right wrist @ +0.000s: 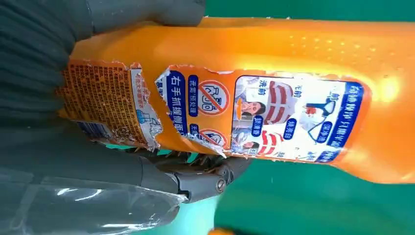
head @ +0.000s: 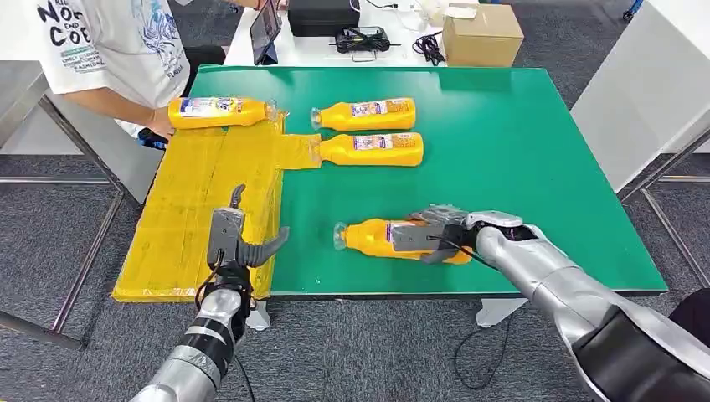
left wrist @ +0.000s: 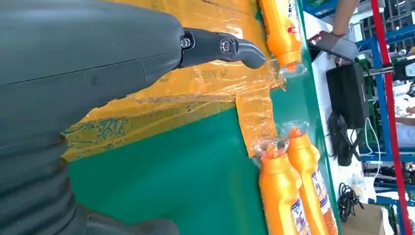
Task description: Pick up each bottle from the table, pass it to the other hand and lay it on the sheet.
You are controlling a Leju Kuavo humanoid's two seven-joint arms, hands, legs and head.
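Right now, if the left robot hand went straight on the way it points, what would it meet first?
Probably nothing on the table: it would pass above the yellow sheet it hovers over, then above the bottle at the sheet's far end; the left robot hand looks raised, so depth is unclear.

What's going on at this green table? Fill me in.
The right hand has its fingers wrapped around an orange bottle lying on the green table. The left hand hovers open over the yellow sheet. One bottle already lies on the sheet, near a person's hand. Two more bottles wait on the table.
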